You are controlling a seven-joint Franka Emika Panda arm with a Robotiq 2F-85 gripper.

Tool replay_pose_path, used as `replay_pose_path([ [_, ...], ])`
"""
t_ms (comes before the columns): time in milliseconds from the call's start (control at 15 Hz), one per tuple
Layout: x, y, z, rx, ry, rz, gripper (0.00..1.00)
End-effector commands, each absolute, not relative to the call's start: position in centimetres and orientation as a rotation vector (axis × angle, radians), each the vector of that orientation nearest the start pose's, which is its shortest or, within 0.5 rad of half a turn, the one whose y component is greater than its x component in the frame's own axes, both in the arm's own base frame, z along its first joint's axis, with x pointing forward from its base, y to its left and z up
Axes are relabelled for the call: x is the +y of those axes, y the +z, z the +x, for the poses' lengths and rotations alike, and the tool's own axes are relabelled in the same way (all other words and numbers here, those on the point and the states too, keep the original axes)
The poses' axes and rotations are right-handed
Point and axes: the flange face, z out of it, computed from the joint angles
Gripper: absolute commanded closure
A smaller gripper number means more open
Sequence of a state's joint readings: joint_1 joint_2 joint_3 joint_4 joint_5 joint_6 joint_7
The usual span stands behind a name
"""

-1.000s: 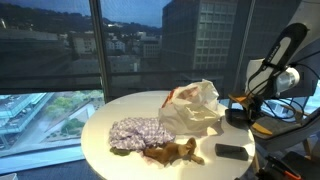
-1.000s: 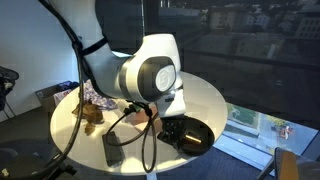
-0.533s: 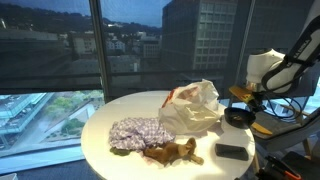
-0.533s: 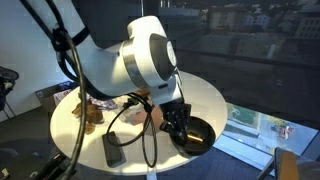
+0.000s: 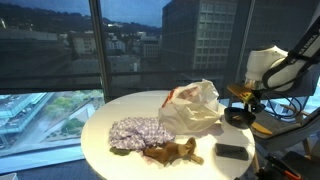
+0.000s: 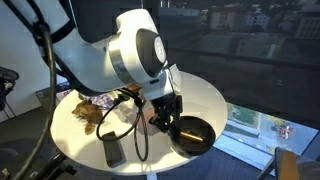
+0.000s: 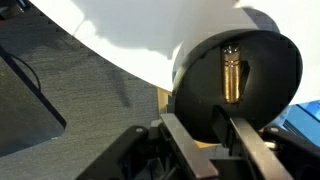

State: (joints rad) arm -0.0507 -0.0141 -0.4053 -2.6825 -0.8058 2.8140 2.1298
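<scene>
Wrist view: the gripper (image 7: 204, 123), jaws apart, hangs over the black bowl (image 7: 276, 60); a bump on its rim could spill the brass cylinder (image 7: 230, 72).

No legible text anywhere (red print on plastic bag (image 5: 192, 105) too blurred to read).

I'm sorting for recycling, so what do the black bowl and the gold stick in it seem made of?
The bowl looks like matte black plastic or coated metal: dull, even, hardly any shine. The stick looks like polished brass-coloured metal, with bright streaks along it, though gold-painted plastic is possible.
</scene>
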Motion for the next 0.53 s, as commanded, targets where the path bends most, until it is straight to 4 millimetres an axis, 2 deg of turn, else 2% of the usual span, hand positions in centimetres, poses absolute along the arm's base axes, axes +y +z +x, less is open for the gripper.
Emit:
replay_pose_path([
  [0,-15.2,24.5,38.9,2.548,-0.507,-1.944,0.30],
  [67,-15.5,24.7,39.2,2.555,-0.543,-1.935,0.30],
  [133,-16.6,25.2,39.8,2.588,-0.605,-1.889,0.24],
  [333,-19.1,26.5,40.4,2.640,-0.707,-1.826,0.01],
  [467,-20.9,27.1,41.2,2.643,-0.749,-1.825,0.00],
])
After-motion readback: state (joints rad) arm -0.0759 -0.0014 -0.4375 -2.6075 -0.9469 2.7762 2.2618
